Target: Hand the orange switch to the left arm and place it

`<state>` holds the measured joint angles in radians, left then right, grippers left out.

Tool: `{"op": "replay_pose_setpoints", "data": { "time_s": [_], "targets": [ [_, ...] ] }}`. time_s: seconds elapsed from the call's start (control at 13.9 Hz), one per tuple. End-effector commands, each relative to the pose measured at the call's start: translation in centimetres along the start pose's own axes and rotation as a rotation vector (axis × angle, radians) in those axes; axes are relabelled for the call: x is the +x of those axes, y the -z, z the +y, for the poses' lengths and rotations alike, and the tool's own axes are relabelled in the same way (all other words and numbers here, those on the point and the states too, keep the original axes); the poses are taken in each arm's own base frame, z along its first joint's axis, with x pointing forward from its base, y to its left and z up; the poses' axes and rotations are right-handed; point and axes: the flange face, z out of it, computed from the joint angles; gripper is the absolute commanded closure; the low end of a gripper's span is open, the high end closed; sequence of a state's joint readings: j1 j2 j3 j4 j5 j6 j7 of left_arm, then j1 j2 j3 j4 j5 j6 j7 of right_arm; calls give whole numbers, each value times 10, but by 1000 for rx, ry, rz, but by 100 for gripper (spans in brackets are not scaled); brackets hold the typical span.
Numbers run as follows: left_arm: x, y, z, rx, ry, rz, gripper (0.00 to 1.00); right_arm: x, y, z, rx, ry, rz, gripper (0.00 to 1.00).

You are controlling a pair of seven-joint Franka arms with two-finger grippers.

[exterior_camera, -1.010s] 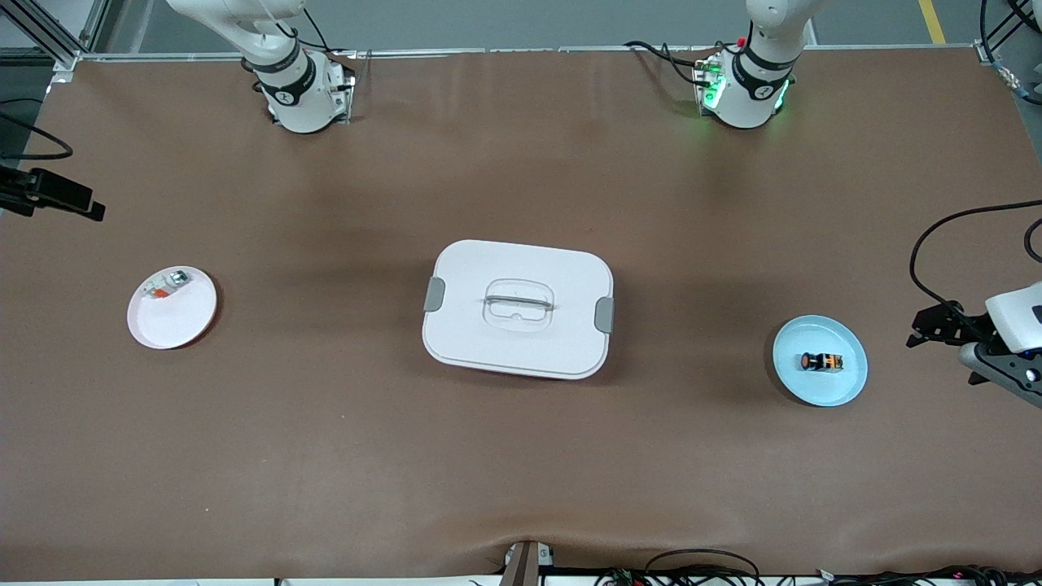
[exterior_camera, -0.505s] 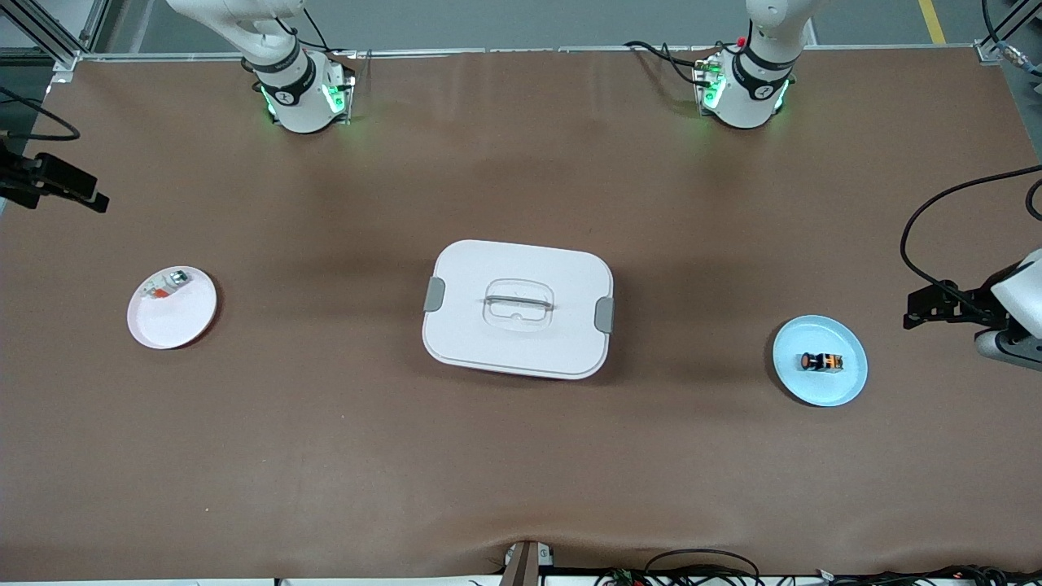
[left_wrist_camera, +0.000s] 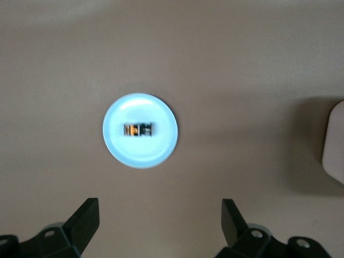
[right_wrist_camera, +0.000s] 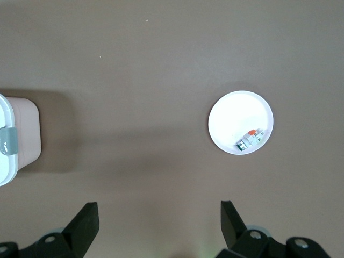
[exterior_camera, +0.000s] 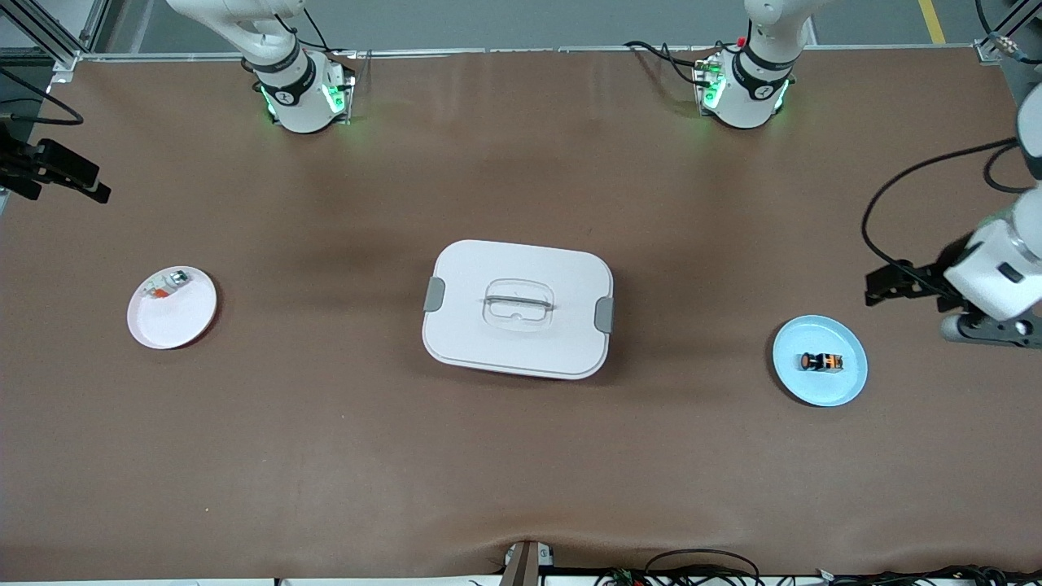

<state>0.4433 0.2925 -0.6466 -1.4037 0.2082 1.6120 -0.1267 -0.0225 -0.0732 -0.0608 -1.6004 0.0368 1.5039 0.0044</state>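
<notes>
Hovering my left gripper [exterior_camera: 883, 286] with fingers spread wide over the table near the blue plate [exterior_camera: 847, 387], where the orange switch [exterior_camera: 820, 361] is lying. My right gripper [exterior_camera: 89, 191] is hanging spread too, up over its end of the table, above the white plate [exterior_camera: 183, 321].

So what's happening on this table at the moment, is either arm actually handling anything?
Nothing is held. The orange switch lies on a light blue plate toward the left arm's end of the table. The left gripper hangs open above the table beside that plate. The right gripper is open too, up over the table near a white plate that carries a small silvery part. The box sits closed in the middle of the table, between the two plates.
</notes>
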Motion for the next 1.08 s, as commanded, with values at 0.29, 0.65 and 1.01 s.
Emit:
{"op": "replay_pose_setpoints", "data": {
  "time_s": [0.29, 0.65, 1.01],
  "targets": [
    [-38, 28, 37, 116, 49, -1, 0, -13, 3, 3, 5, -3, 31, 0],
    [-72, 61, 20, 22, 92, 17, 0, -11, 3, 4, 0, -3, 80, 0],
    [-107, 72, 27, -36, 73, 42, 0, -10, 4, 8, -40, 11, 97, 0]
  ]
}}
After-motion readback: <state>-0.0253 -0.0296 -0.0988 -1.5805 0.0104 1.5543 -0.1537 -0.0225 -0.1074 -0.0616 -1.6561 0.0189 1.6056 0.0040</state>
